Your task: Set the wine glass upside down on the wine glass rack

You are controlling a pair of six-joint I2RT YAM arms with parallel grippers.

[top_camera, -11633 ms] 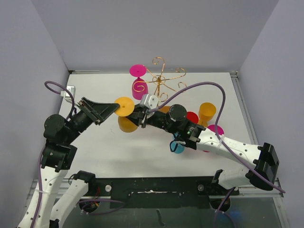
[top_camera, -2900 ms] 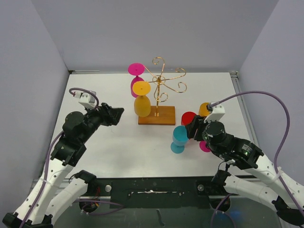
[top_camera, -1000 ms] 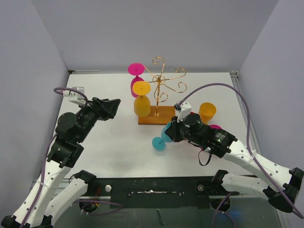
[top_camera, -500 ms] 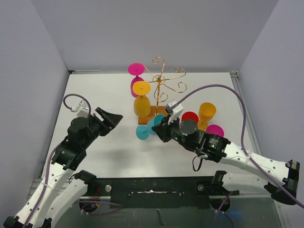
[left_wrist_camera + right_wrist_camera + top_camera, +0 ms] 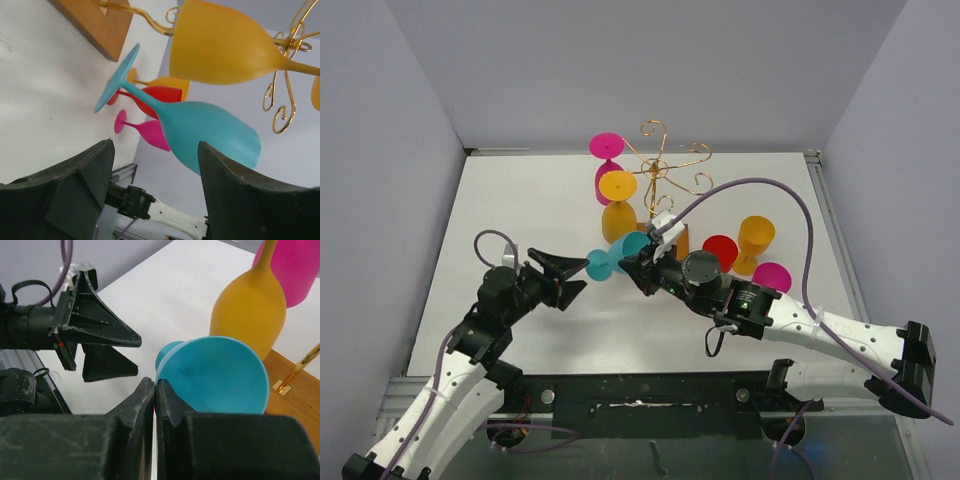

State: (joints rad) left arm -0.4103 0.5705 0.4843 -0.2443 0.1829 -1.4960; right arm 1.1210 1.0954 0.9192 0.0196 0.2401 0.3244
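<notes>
- The right fingers (image 5: 145, 402) are clenched on the rim of the teal wine glass (image 5: 632, 245). The thin wall of its bowl is pinched between the two of them.
- In that grip the teal wine glass hangs clear of the counter (image 5: 520, 200), lying nearly on its side. Its open mouth faces the right arm, and its stem and round foot (image 5: 599, 264) point towards the left arm.
- The glass is not on the wine glass rack (image 5: 660, 170). It is on the near side of the rack's wooden base (image 5: 92, 22), just beside and below an orange wine glass (image 5: 617, 215).
- The left fingers (image 5: 560, 264) are spread wide, released, with nothing between them and nothing touching them.
- Their tips stop just short of the teal foot, which faces the gap between them. In the left wrist view the foot and bowl lie beyond the tips, apart from both.
- The orange wine glass hangs upside down from one curled arm of the rack, foot uppermost. A magenta wine glass (image 5: 607, 165) hangs the same way just behind it.
- To the right of the rack, three more glasses stand on the counter close together: a red glass (image 5: 721, 250), an orange glass (image 5: 755, 238) and a magenta glass (image 5: 772, 275).
</notes>
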